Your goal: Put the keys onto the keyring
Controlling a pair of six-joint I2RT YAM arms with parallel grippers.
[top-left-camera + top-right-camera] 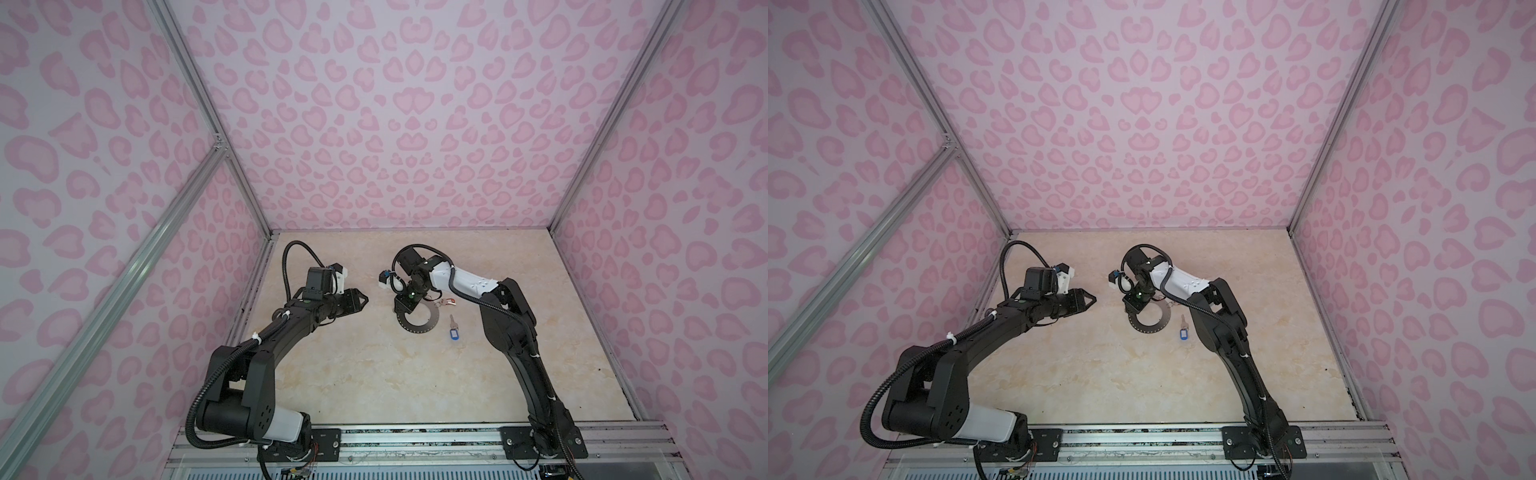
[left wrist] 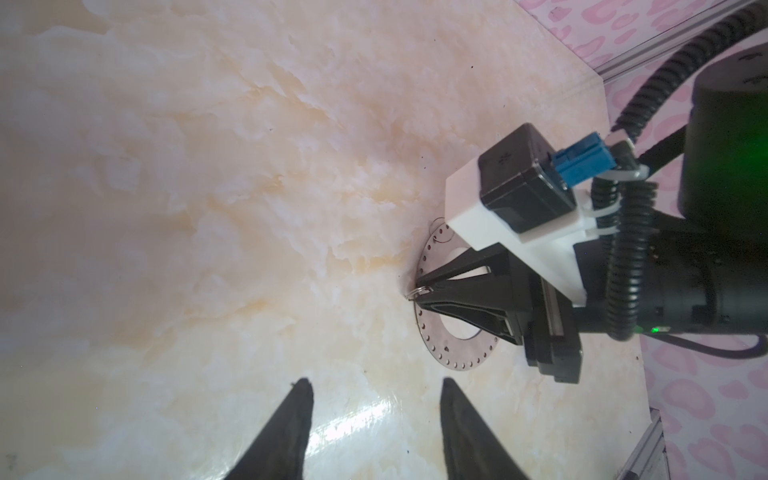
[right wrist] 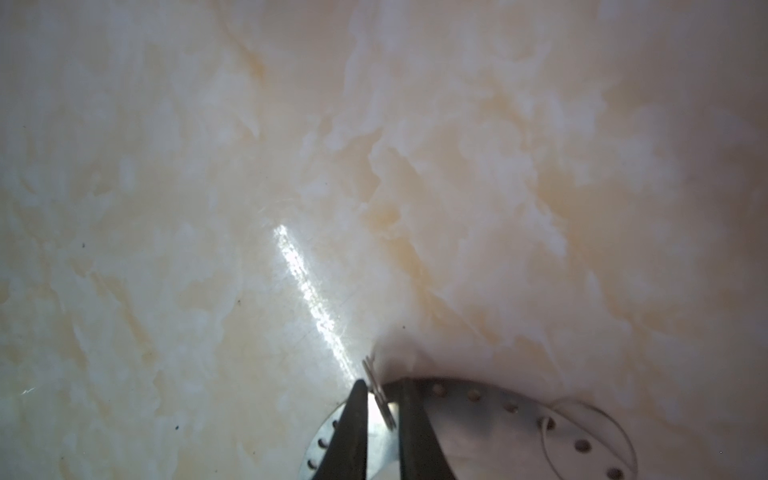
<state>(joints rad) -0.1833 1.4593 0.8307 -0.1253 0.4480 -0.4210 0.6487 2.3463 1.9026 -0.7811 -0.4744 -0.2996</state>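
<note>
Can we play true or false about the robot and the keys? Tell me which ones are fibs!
1. The small silver key with the blue oval plastic tag lies on the marbled beige table, apart from the flat grey metal ring-shaped keyring disc. True.
2. The left gripper holds the small silver key with the red oval plastic tag. False: it is open and empty, and that key lies on the table by the disc's rim.
3. The right gripper pinches a small wire loop at the disc's edge. True.
4. The walls are plain white. False: the walls have a pink spotted pattern.
</note>
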